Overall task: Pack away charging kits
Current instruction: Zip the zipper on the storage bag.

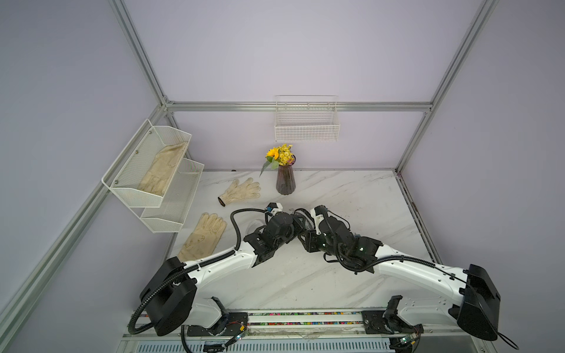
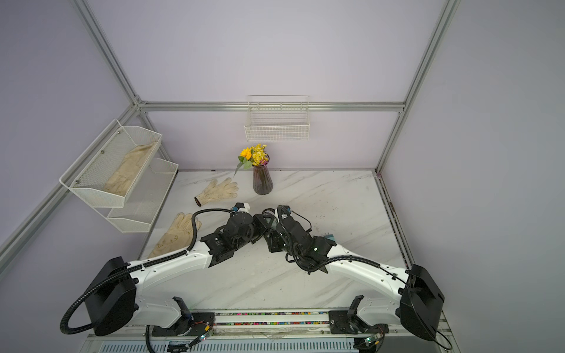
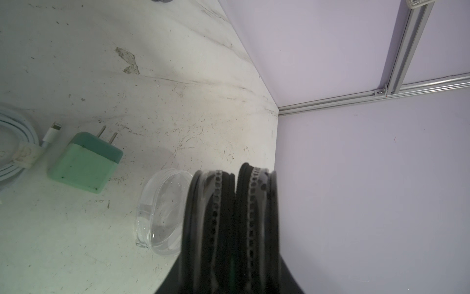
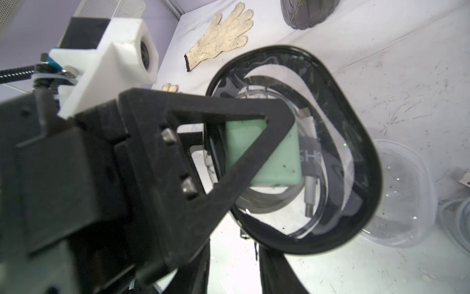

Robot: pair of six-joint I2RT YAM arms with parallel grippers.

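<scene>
Over the middle of the tabletop (image 1: 351, 195), the left gripper (image 4: 269, 122) has its jaws clamped across the black-rimmed case (image 4: 366, 183), which holds a mint-green plug adapter (image 4: 277, 165). The right gripper (image 4: 235, 252) sits at one end of the case's rim, and I cannot tell whether its jaws grip it. A clear case (image 3: 162, 211), a loose plug adapter (image 3: 86, 163) and a coiled white cable (image 3: 15, 142) lie on the tabletop close by.

The black-rimmed case (image 4: 363, 152) fills the space between the left gripper's fingers (image 4: 241, 108) and stands just ahead of the right gripper's fingers (image 4: 277, 275), blocking passage there. A clear case (image 3: 162, 211) lies just beside the left fingers, with a mint adapter (image 3: 86, 163) and coiled cable (image 3: 15, 142) past it. Beyond both sets of fingertips stand a vase (image 1: 285, 180) and a knit glove (image 1: 241, 191). The table (image 3: 178, 76) past the right fingers, toward the side wall, holds the clear case, adapter and cable.
</scene>
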